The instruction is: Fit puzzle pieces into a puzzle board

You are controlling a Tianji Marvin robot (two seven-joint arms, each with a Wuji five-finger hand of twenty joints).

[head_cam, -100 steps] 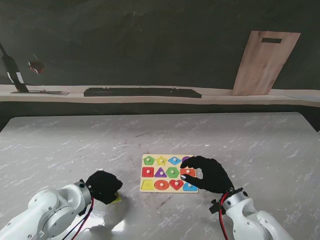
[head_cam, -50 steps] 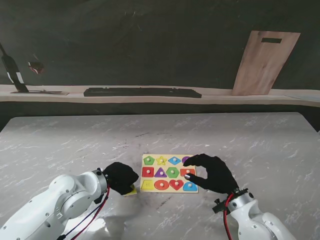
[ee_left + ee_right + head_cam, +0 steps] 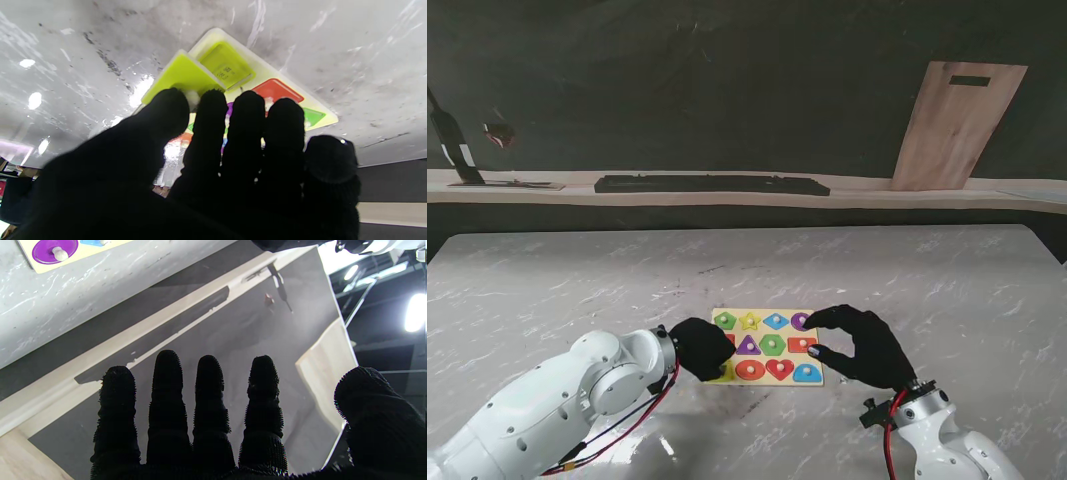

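Observation:
The puzzle board (image 3: 762,311) lies flat near me at the table's middle, with coloured knobbed pieces seated in it. My left hand (image 3: 699,347) hovers over the board's near left corner, shut on a yellow-green piece (image 3: 181,78). Thumb and index pinch that piece by its white knob (image 3: 192,97). Right beside the held piece is an empty yellow recess (image 3: 227,65), and a red piece (image 3: 277,90) sits in the neighbouring slot. My right hand (image 3: 862,345) is raised over the board's right edge, open, fingers curved and apart. A purple round piece (image 3: 55,248) shows in the right wrist view.
A pale shelf (image 3: 727,190) runs along the far side of the marble table (image 3: 577,280), carrying a long black bar (image 3: 712,184). A wooden board (image 3: 955,125) leans against the dark wall at the far right.
My left hand has travelled right with the yellow-green piece, from beside the board to its near left corner. My right hand has risen a little and drifted right.

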